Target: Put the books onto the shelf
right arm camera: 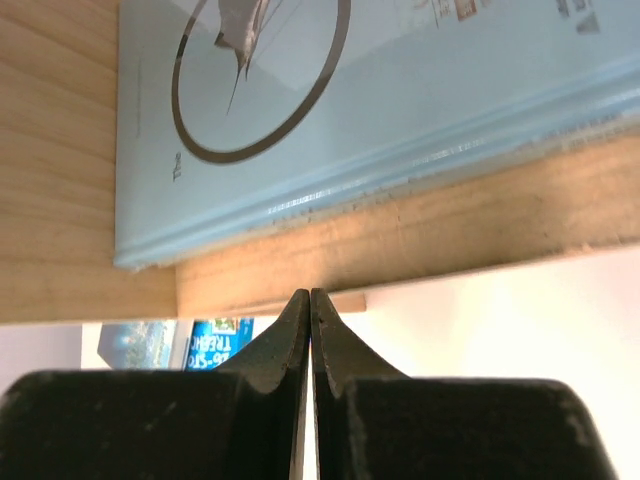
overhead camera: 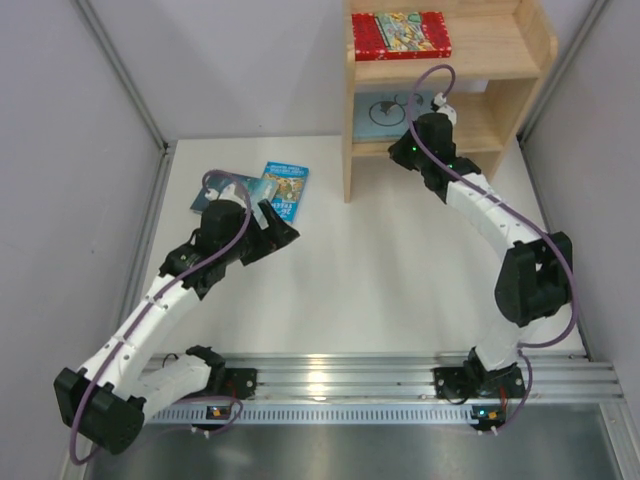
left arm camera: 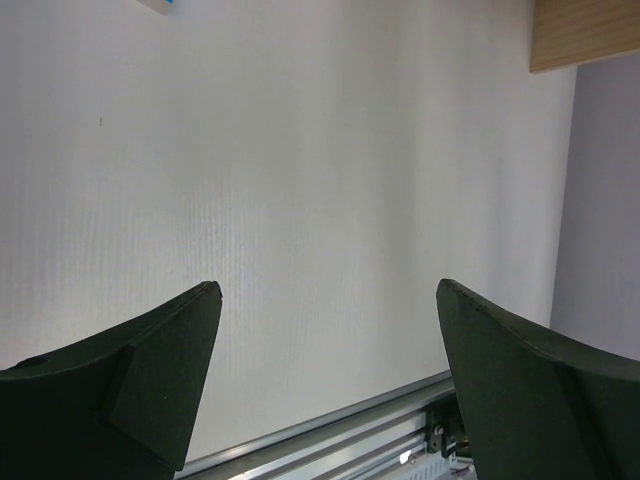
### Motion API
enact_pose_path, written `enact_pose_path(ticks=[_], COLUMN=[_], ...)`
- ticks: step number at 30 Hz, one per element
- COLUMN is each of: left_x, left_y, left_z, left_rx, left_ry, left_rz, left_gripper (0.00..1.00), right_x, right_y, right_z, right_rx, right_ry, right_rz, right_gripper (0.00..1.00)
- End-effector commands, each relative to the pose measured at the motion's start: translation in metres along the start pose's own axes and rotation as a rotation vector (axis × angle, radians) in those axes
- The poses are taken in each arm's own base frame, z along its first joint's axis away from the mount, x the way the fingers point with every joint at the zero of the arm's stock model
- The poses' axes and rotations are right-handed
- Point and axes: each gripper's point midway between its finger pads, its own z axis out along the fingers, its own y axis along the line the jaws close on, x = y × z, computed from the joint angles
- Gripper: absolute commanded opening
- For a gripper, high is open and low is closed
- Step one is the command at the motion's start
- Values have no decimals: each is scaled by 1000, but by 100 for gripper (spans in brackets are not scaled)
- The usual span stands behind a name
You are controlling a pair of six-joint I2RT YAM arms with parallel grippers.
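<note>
The right gripper (right arm camera: 310,297), pressed shut, sits at the front lip of the shelf's (right arm camera: 450,235) lower tier, just short of the pale book (right arm camera: 400,90) lying there. To seat it, I'd push low and square on its edge so it slides back unskewed. The left gripper (left arm camera: 330,290) gapes over bare tabletop (left arm camera: 300,150). Only the top view shows the blue book (overhead camera: 285,188) beside it and the red book (overhead camera: 412,33) on the upper tier

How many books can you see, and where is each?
4: red book, top tier; pale book, lower tier; bright blue book and teal book on the table. More may be hidden.
</note>
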Motion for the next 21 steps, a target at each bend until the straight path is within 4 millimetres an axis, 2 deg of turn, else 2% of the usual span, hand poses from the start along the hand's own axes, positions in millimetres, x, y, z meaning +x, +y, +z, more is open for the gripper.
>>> enact_pose_path(ticks=[1,3,4,5,6,7,8,9,10,11,12,13,14,15,16,17,18,19,20,21], left_x=[-45,-57,-74,-80,-84,-89,-103,-112,-108,-119,-119,-120,-123,-124,-110,-121,-124,-109,-118,-116], left_y=[-17,-7,0,12,12,25,52,59,74,100,112,124,136,141,155,154,154,165,164,167], left_z=[6,17,17,26,28,33,37,39,43,42,44,47,48,49,55,55,57,62,62,64], left_rx=[-2,-44,-65,-90,-52,-60,-95,-80,-89,-136,-165,-172,-181,-177,-186,-138,-101,-103,-59,-50], left_ry=[-120,-116,-144,-137,-116,-111,-130,-150,-132,-170,-184,-211,-240,-262,-263,-322,-354,-346,-391,-400], left_rz=[43,15,-16,-46,-86,-128,-203,-252,-291,-340,-363,-371,-387,-416,-443,-443,-480,-511,-506,-529], left_gripper=[94,94,94,94,93,93,92,92,93,93,94,95,95,95,95,95,95,95,96,97], right_x=[-19,-20,-13,-16,-14,-4,-4,1,13,16,17,32,37,44,48,52,54,61,62,67], right_y=[19,24,18,21,20,12,16,20,12,18,24,18,21,20,21,22,21,16,16,12], right_z=[-31,-44,-47,-59,-64,-65,-75,-79,-80,-89,-93,-93,-101,-102,-105,-109,-110,-110,-114,-115], right_rx=[-77,-104,-97,-116,-119,-113,-137,-172,-165,-203,-246,-253,-279,-302,-318,-333,-335,-329,-338,-335], right_ry=[-42,-41,-27,-35,-34,-13,-14,2,27,39,33,65,81,82,88,96,101,113,115,124], right_rz=[-8,-3,-1,1,15,19,21,30,37,44,64,73,82,94,94,93,93,90,79,74], right_gripper=[0,0,0,0,1,3,7,17,21,27,32,44,50,62,67,72,81,87,92,99])
